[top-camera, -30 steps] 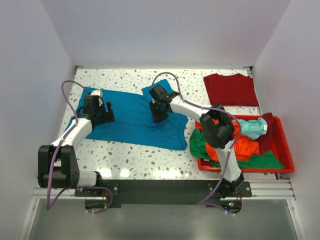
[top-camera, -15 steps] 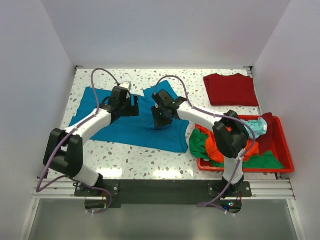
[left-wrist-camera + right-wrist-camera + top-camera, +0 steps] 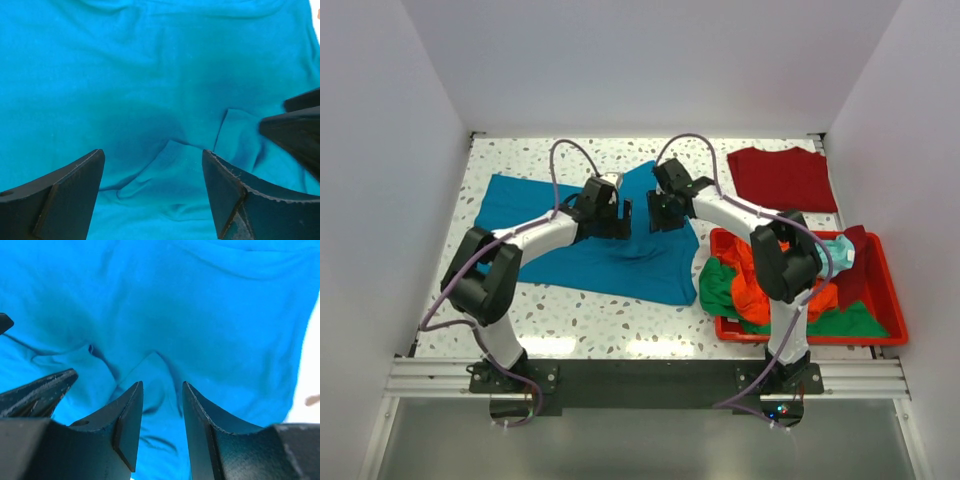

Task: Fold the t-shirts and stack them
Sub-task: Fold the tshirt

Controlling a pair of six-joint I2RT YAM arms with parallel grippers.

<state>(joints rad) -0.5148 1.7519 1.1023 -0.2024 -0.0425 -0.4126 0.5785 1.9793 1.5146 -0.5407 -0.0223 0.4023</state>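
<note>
A teal-blue t-shirt [image 3: 620,265] lies spread on the table, wrinkled in the middle. My left gripper [image 3: 617,216] hovers over its centre with jaws wide open and a raised fold of cloth [image 3: 165,165] between them. My right gripper [image 3: 660,212] is close beside it on the right, jaws a little apart over a ridge of the same shirt [image 3: 200,305], and holds nothing. Each wrist view shows the other gripper's fingers at its edge. A dark red t-shirt [image 3: 782,178] lies folded at the back right.
A red plastic bin [image 3: 800,341] at the right holds orange [image 3: 810,290], green [image 3: 720,285] and pale aqua [image 3: 830,255] shirts, with a dark red cloth [image 3: 855,265] over its edge. Speckled tabletop [image 3: 570,320] shows in front of the teal shirt. White walls enclose the table.
My left gripper has swept right from the left part of the shirt to its centre. My right gripper has moved a little back and right. The two grippers now sit close together.
</note>
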